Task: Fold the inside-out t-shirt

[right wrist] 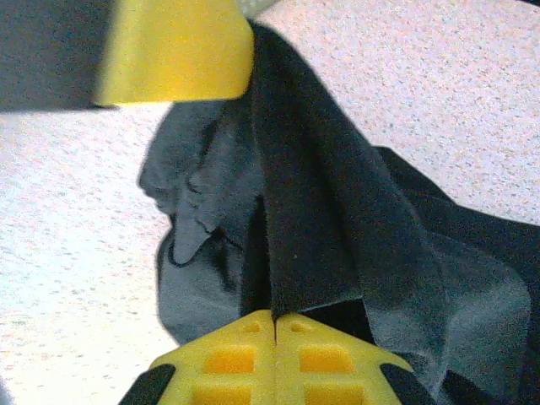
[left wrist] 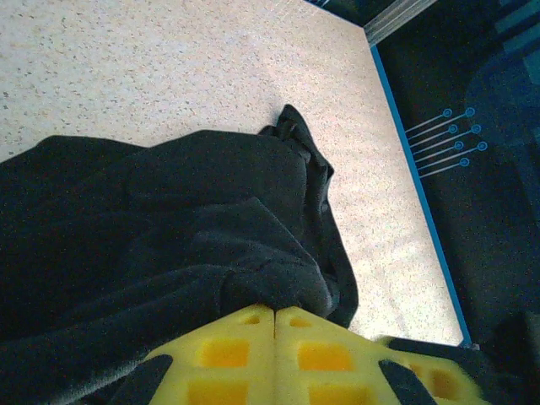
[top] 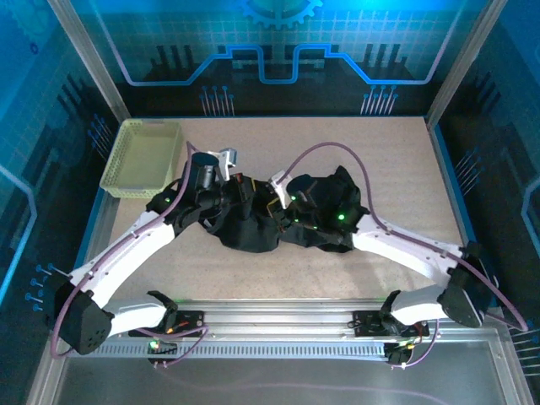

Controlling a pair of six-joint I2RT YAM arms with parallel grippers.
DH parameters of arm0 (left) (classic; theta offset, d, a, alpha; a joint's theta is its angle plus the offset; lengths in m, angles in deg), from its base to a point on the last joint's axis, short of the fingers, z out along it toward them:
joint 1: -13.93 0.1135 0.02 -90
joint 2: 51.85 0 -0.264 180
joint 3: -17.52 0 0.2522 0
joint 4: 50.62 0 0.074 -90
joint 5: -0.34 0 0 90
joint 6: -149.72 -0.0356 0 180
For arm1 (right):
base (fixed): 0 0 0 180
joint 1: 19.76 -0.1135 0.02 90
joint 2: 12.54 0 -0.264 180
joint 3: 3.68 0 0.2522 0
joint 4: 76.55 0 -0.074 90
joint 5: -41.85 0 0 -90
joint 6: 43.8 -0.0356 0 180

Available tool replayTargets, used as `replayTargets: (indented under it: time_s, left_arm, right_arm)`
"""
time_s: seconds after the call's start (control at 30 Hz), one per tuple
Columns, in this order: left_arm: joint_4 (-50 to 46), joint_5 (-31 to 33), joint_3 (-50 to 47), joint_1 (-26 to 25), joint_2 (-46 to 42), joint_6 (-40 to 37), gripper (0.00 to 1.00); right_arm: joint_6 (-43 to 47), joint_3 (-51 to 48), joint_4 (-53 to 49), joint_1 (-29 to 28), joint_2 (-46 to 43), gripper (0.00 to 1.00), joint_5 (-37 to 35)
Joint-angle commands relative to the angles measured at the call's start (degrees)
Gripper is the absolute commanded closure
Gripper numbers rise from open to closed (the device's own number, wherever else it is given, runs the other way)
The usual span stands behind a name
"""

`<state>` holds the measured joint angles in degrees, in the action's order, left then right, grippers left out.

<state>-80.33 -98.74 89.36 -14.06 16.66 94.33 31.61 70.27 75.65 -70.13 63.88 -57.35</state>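
Crumpled black t-shirt (top: 249, 232) mid-counter (top: 405, 169), bunched against both sets of jaws. One fold clamped tight in the left jaws. A hanging fold nearby pinched closed in the right jaws.

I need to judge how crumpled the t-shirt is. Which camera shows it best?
The top external view: the whole t-shirt lies bunched in one heap. The left wrist view gives close folds at the shut left claw; the right wrist view, a draped fold at the shut right claw.
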Motion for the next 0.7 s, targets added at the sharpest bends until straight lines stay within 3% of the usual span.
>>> replayTargets:
  time_s: [0.0,0.13,0.23,0.33,0.4,0.47,0.67]
  left_arm:
    - [0.42,-1.30,2.01,0.97,-0.97,0.55,1.00]
    - [-3.23,1.72,3.28,1.29,0.68,-1.48,1.00]
    - [-9.01,1.40,6.72,1.24,5.36,-5.43,0.75]
    - [-14.43,3.94,8.95,-0.02,7.80,-7.69,0.56]
    - [-14.75,8.60,7.43,-3.12,4.16,-9.21,0.41]
    - [-13.97,11.98,5.37,-6.64,-0.47,-10.23,0.33]
    - [-7.50,21.15,-3.23,-18.15,-10.71,-13.55,0.27]
  right_arm:
    - [-2.98,-1.02,1.81,1.40,-3.58,1.00,4.59]
    - [-4.90,1.71,-0.02,2.05,-6.51,1.00,8.81]
    - [-7.35,4.37,-1.28,2.88,-7.86,1.00,11.14]
    - [-10.59,7.03,-3.23,4.23,-8.31,1.00,9.83]
    - [-12.72,8.46,-4.68,5.49,-8.10,1.00,8.06]
    - [-14.57,9.30,-5.38,6.96,-7.42,1.00,7.70]
    - [-17.90,11.70,-5.95,8.76,-5.10,1.00,10.84]
